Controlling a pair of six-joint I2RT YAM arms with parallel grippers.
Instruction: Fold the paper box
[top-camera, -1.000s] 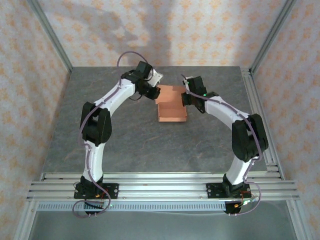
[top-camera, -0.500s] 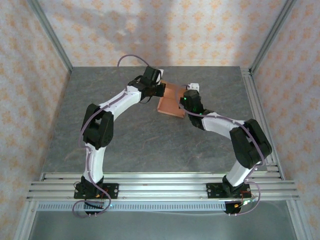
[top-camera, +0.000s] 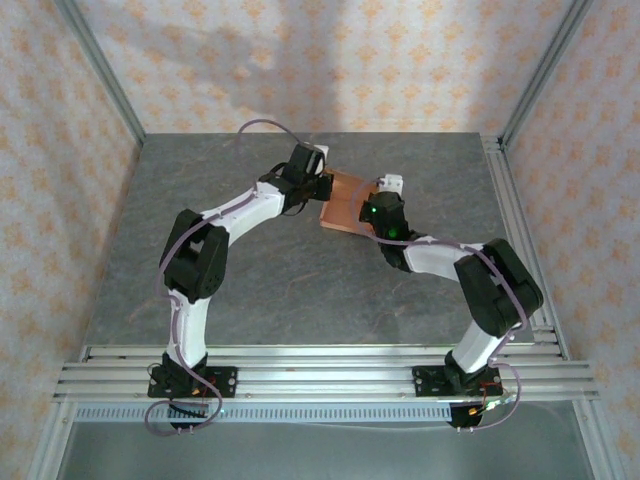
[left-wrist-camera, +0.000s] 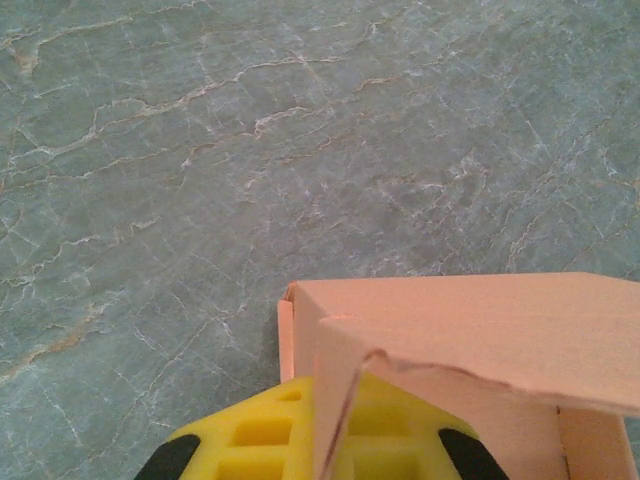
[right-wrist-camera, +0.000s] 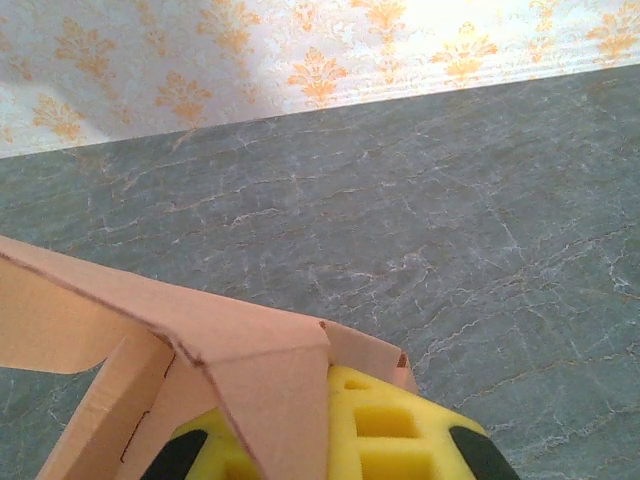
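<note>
The paper box (top-camera: 343, 203) is a half-formed shell of salmon-orange card, held tilted just above the grey table at the back middle. My left gripper (top-camera: 319, 186) is shut on its left wall and my right gripper (top-camera: 374, 207) is shut on its right side. In the left wrist view a thin upright wall of the paper box (left-wrist-camera: 480, 325) runs between the yellow pads (left-wrist-camera: 255, 435) of the left gripper (left-wrist-camera: 335, 445). In the right wrist view a folded flap of the paper box (right-wrist-camera: 240, 345) lies between the yellow pads (right-wrist-camera: 400, 430) of the right gripper (right-wrist-camera: 320, 445).
Grey marbled table top (top-camera: 280, 270) stretches in front of the box. Aluminium rails (top-camera: 320, 365) run along the near edge and another rail (top-camera: 515, 215) along the right side. Patterned walls (top-camera: 320, 60) close in the back and sides.
Both grippers have turned the box askew. The right arm has turned its gripper almost in place. The left gripper has shifted right.
</note>
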